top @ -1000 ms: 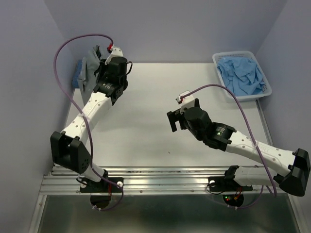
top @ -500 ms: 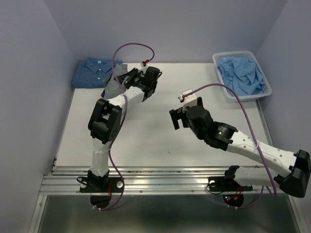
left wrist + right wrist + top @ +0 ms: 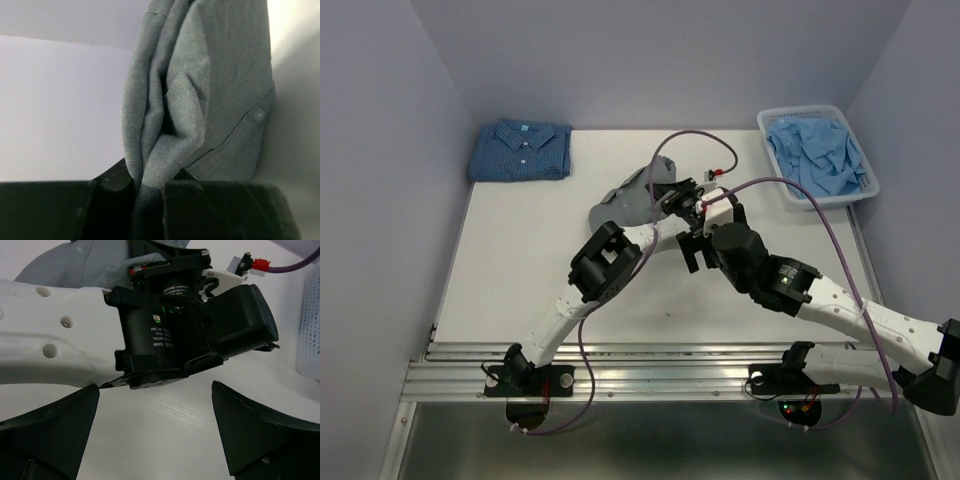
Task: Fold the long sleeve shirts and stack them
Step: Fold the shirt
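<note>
A plain slate-grey button-up cloth shirt (image 3: 628,196) is being carried over the middle of the white table (image 3: 520,260). One gathered edge is pinched tight between the left gripper's (image 3: 147,186) black fingers (a small button shows on the hanging cloth), probably so the shirt can be spread for folding. The dark blue checked shirt (image 3: 520,150) sits folded at the back-left corner, likely the stack's base. The right gripper (image 3: 155,435) hovers just beside the left wrist, fingers spread and empty. Half a second earlier the left arm held the grey shirt beside the blue one; it has since swung to the centre.
</note>
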Available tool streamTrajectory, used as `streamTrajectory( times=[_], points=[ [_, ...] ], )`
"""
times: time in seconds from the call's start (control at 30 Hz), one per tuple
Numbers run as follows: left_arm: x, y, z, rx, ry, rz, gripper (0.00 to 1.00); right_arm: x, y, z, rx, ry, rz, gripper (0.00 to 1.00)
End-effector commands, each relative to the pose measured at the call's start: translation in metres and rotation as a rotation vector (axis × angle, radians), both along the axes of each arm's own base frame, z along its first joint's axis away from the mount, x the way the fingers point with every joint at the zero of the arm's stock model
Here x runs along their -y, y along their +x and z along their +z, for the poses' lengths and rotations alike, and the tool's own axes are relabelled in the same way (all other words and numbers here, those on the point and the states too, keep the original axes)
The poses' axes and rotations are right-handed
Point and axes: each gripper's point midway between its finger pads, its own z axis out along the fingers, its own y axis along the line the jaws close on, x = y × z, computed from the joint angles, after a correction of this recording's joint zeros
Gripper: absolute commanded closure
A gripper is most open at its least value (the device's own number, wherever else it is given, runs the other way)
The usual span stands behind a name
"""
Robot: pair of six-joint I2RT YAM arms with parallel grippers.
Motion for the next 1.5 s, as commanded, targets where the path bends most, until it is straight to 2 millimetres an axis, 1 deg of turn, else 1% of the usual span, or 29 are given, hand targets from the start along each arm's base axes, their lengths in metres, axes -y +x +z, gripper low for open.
streamTrajectory(
  times=[0.0,0.03,0.07,0.1,0.13,0.17,0.2,0.23,0.3,0.33,0.37,0.4,0.43,0.47,0.57,0.67,0.73,0.77,0.8,0.83,0.87,0.9,1.07,1.13,1.2,1.23,1.3,1.43,1.47],
  points=[
    [0.052,-0.026,0.022,0.089,-0.089,-0.066,1.0,0.005,0.003,0.011,0.037,0.045,-0.029,0.0],
    [0.061,-0.029,0.011,0.074,-0.078,-0.087,1.0,0.005,0.002,0.012,0.037,0.047,-0.026,0.0],
    [0.069,-0.031,0.01,0.07,-0.098,-0.108,1.0,0.005,0.002,0.012,0.038,0.048,-0.026,0.0],
    [0.085,-0.035,0.003,0.043,-0.138,-0.166,1.0,0.005,0.002,0.013,0.039,0.052,-0.025,0.0],
    [0.094,-0.037,-0.013,-0.008,-0.158,-0.202,1.0,0.005,0.001,0.013,0.039,0.054,-0.024,0.0],
    [0.091,-0.044,-0.025,-0.122,-0.114,-0.222,1.0,0.005,0.001,0.014,0.041,0.056,-0.024,0.0],
    [0.114,-0.041,-0.024,-0.15,-0.31,-0.276,1.0,0.005,0.001,0.015,0.042,0.062,-0.02,0.0],
    [0.118,-0.044,-0.024,-0.179,-0.35,-0.293,1.0,0.005,0.001,0.016,0.041,0.064,-0.021,0.0],
    [0.131,-0.053,-0.045,-0.287,-0.444,-0.353,1.0,0.004,0.0,0.019,0.044,0.071,-0.016,0.0],
    [0.136,-0.057,-0.037,-0.301,-0.503,-0.379,1.0,0.005,0.0,0.024,0.051,0.084,-0.021,0.0],
    [0.141,-0.066,-0.054,-0.38,-0.545,-0.405,1.0,0.006,-0.001,0.027,0.049,0.092,-0.025,0.0],
    [0.144,-0.072,-0.046,-0.386,-0.624,-0.411,1.0,0.008,-0.002,0.041,0.065,0.124,-0.03,0.0],
    [0.147,-0.076,-0.047,-0.401,-0.667,-0.419,1.0,0.009,-0.003,0.047,0.066,0.153,-0.037,0.0],
    [0.154,-0.086,-0.059,-0.474,-0.718,-0.436,1.0,0.012,-0.004,0.054,0.077,0.173,-0.049,0.0],
    [0.167,-0.105,-0.059,-0.551,-0.866,-0.437,1.0,0.028,-0.006,0.084,0.131,0.259,-0.113,0.0],
    [0.175,-0.122,-0.064,-0.635,-0.936,-0.451,1.0,0.042,-0.008,0.103,0.168,0.31,-0.161,0.0],
    [0.178,-0.129,-0.068,-0.677,-0.963,-0.457,1.0,0.05,-0.008,0.108,0.185,0.321,-0.195,0.0],
    [0.18,-0.134,-0.072,-0.709,-0.973,-0.453,0.93,0.057,-0.008,0.109,0.194,0.324,-0.223,0.0],
    [0.181,-0.136,-0.072,-0.721,-0.98,-0.451,0.78,0.059,-0.008,0.11,0.197,0.327,-0.233,0.0],
    [0.181,-0.139,-0.071,-0.733,-0.989,-0.449,0.54,0.06,-0.008,0.11,0.199,0.326,-0.24,0.0],
    [0.185,-0.144,-0.072,-0.761,-1.011,-0.457,0.14,0.064,-0.008,0.11,0.203,0.328,-0.259,0.0],
    [0.188,-0.148,-0.071,-0.775,-1.025,-0.47,0.01,0.066,-0.008,0.11,0.206,0.328,-0.268,0.0],
    [0.201,-0.164,-0.042,-0.82,-1.127,-0.57,0.01,0.072,-0.01,0.115,0.217,0.357,-0.293,0.0],
    [0.206,-0.169,-0.018,-0.821,-1.176,-0.624,0.01,0.074,-0.011,0.116,0.219,0.366,-0.297,0.0],
    [0.213,-0.176,-0.005,-0.842,-1.216,-0.675,0.01,0.078,-0.012,0.117,0.224,0.374,-0.315,0.0],
    [0.216,-0.177,0.01,-0.831,-1.247,-0.707,0.01,0.08,-0.013,0.12,0.228,0.392,-0.317,0.0],
    [0.222,-0.185,0.023,-0.861,-1.289,-0.747,0.01,0.084,-0.015,0.124,0.236,0.414,-0.329,0.0],
    [0.212,-0.178,0.045,-0.824,-1.338,-0.744,0.01,0.089,-0.025,0.146,0.254,0.503,-0.292,0.0],
    [0.207,-0.175,0.042,-0.822,-1.35,-0.721,0.01,0.089,-0.03,0.156,0.261,0.541,-0.254,0.0]
  ],
)
